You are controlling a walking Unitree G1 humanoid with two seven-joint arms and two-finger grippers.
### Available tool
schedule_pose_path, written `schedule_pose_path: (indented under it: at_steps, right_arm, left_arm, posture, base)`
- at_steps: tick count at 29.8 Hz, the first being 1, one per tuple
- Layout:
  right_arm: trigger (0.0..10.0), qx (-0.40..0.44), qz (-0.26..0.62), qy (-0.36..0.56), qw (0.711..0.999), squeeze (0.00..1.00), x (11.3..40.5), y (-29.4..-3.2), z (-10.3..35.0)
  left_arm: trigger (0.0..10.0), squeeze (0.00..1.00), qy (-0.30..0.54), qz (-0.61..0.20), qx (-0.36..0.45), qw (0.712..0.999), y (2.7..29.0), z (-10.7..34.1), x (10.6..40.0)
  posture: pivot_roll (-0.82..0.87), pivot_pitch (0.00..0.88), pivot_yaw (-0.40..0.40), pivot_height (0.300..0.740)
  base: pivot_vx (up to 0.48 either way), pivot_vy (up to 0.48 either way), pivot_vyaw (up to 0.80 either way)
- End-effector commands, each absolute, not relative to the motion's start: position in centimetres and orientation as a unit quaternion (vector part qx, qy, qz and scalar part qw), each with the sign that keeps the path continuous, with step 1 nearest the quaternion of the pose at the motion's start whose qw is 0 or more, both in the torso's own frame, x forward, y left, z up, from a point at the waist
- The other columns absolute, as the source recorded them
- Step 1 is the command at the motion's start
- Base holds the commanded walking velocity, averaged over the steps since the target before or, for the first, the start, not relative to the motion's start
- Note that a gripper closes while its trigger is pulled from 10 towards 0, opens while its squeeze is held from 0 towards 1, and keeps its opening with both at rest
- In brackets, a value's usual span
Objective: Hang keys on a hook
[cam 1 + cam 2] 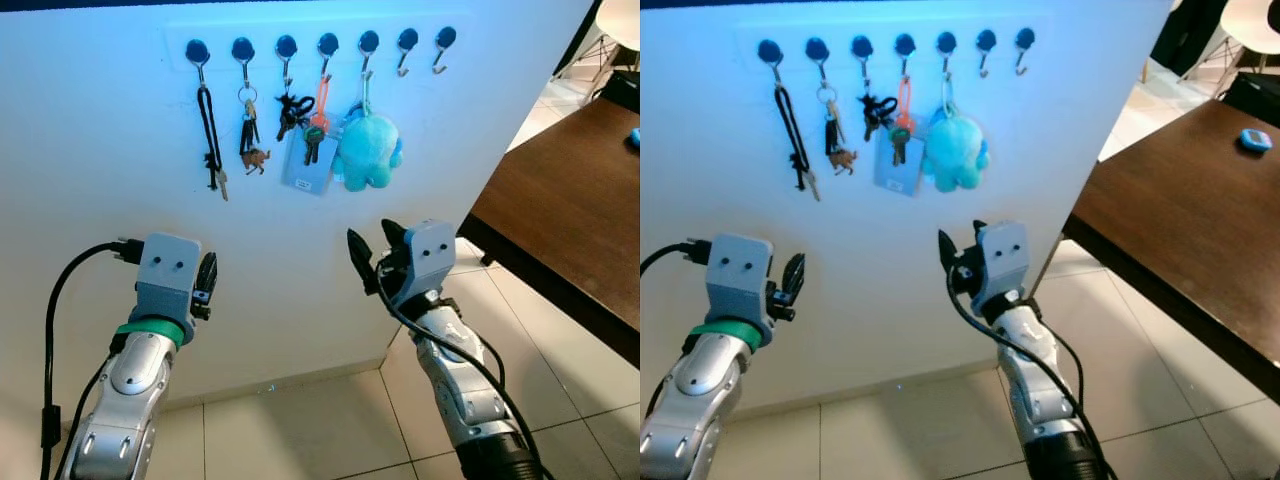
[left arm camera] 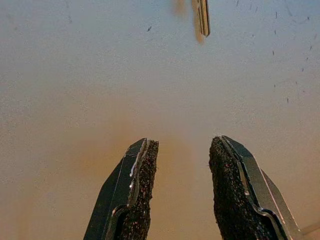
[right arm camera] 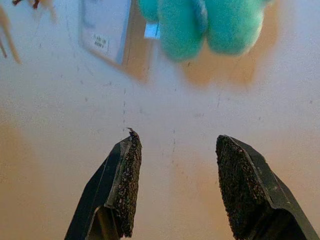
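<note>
Your left gripper (image 2: 180,190) and right gripper (image 3: 177,185) hover spread and empty below the hooks (image 1: 326,45), where five key sets already hang, leaving the two rightmost free.

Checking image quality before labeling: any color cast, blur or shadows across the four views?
Left eye view: cool blue cast along the top of the wall near the hooks, otherwise sharp. Right eye view: same cast. Left wrist view: warm orange tint, left gripper fingers crisp, key tip above soft. Right wrist view: warm tint, blue plush keychain blurred with a soft shadow, right gripper sharp.
</note>
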State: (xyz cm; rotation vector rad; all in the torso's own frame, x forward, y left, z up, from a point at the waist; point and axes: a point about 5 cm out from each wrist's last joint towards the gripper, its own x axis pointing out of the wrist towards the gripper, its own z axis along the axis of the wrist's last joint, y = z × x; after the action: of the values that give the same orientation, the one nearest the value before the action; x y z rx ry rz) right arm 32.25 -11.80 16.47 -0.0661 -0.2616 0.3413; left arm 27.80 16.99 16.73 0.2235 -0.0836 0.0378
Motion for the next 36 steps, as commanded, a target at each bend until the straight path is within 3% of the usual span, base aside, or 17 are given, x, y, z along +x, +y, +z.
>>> schedule_pose_path:
  at_steps: [1, 36]
  right_arm:
    - [10.0, -0.032, 0.17, -0.123, 0.977, 0.0, 32.13, -11.66, 15.92]
    - [10.0, -0.036, 0.169, -0.126, 0.977, 0.0, 32.17, -11.6, 15.83]
  left_arm:
    - [10.0, 0.0, -0.033, 0.026, 0.115, 0.992, 17.24, 16.09, 27.48]
    - [10.0, 0.0, -0.035, 0.029, 0.113, 0.993, 17.29, 15.97, 27.43]
  posture:
    - [-0.04, 0.062, 0.054, 0.74]
    - [-0.03, 0.062, 0.055, 0.74]
  base:
    - [-0.386, 0.0, 0.0]
    - [-0.391, 0.0, 0.0]
